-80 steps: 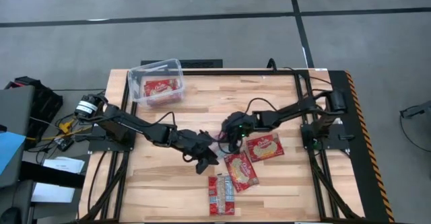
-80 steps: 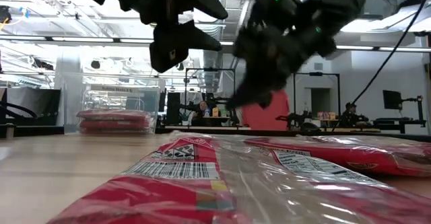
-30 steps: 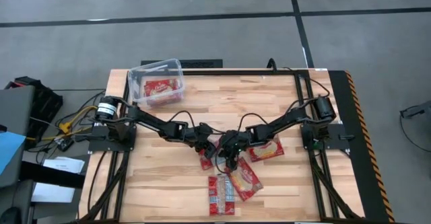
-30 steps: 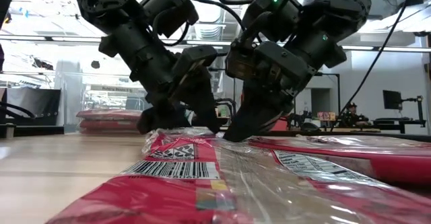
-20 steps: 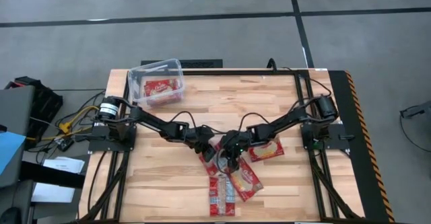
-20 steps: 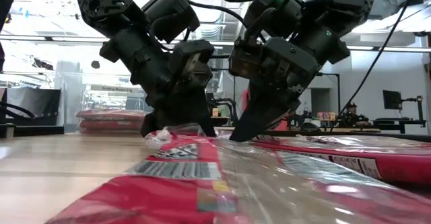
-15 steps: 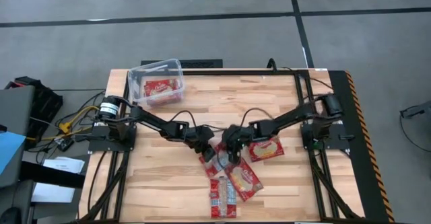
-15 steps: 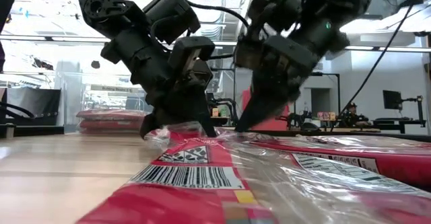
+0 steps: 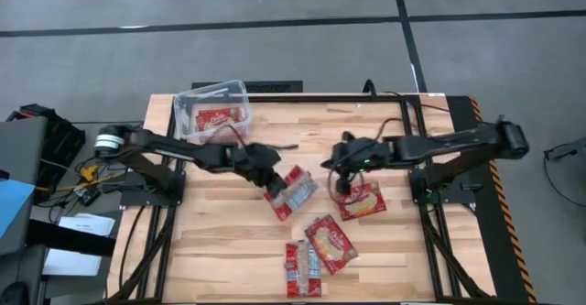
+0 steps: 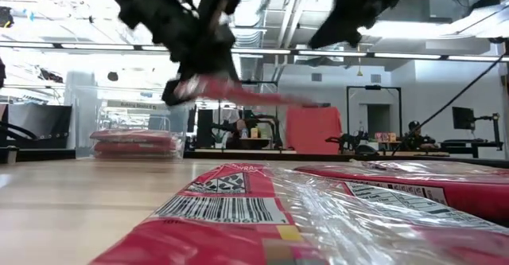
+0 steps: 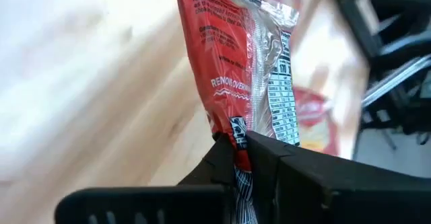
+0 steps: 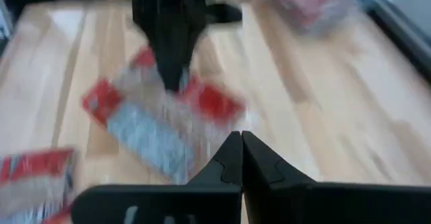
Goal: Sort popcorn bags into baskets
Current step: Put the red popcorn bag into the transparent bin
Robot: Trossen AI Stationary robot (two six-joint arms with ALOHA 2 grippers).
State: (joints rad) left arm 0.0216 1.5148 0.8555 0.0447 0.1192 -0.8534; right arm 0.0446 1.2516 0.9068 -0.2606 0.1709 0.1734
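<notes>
My left gripper (image 9: 273, 182) is shut on a red popcorn bag (image 9: 293, 193) and holds it above the middle of the table; the low view shows that bag (image 10: 238, 95) in the air. My right gripper (image 9: 339, 179) hangs shut and touches nothing, well above the table beside another bag (image 9: 360, 201). Two more bags (image 9: 331, 243) (image 9: 302, 268) lie flat near the front edge. The clear basket (image 9: 188, 113) stands at the far left corner with a bag (image 9: 220, 119) inside it. My left gripper pinches the bag's crimped end seam (image 11: 237, 133) between its two fingers. The fingers slant down from the table's left side. The bag is lifted clear of the table and sticks out almost level from the fingers toward the right.
Bare wood lies between the held bag and the basket. The right arm (image 9: 439, 145) reaches in from the table's right edge. A black frame rail (image 9: 320, 97) runs along the far edge.
My left gripper has shut on the end of a bag that lay on the table and lifted it clear, going up and a little toward the far left. My right gripper, which rested on the bags, has risen and drawn back toward the right edge.
</notes>
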